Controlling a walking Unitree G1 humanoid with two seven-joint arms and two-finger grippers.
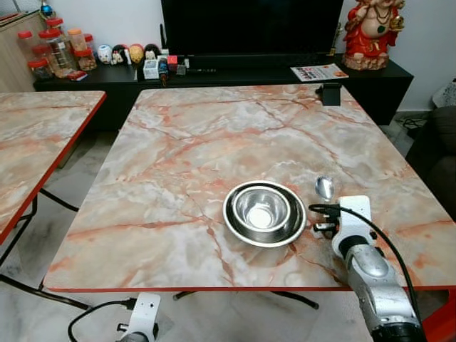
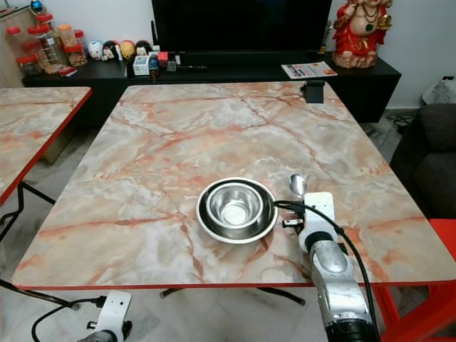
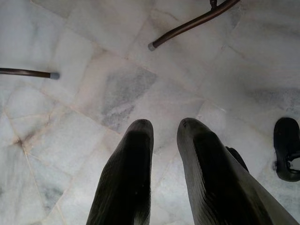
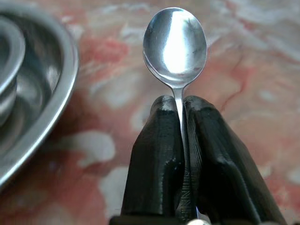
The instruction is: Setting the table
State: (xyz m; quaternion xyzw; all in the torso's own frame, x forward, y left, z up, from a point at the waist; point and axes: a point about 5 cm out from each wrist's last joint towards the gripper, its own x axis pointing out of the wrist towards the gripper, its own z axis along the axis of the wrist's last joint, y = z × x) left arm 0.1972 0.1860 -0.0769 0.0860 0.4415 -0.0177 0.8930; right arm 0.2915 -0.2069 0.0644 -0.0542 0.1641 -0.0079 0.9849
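Observation:
A steel plate (image 1: 235, 228) with a smaller steel bowl (image 1: 261, 208) nested in it sits near the front of the marble table (image 1: 178, 157). Just right of the plate, a shiny steel spoon (image 4: 175, 43) has its bowl (image 1: 324, 187) pointing away from me. My right gripper (image 4: 180, 115) is shut on the spoon's handle, low over the tabletop beside the plate's rim (image 4: 51, 108). My left arm (image 1: 142, 317) hangs below the table's front edge, its gripper (image 3: 165, 129) open over the floor with nothing between the fingers.
A second marble table (image 1: 35, 135) stands to the left across a gap. A small black object (image 1: 332, 93) sits at the far right table edge. Behind it is a black TV console (image 1: 242, 75) with jars, figurines and a red statue (image 1: 370, 32). A dark sofa (image 2: 434, 157) is on the right.

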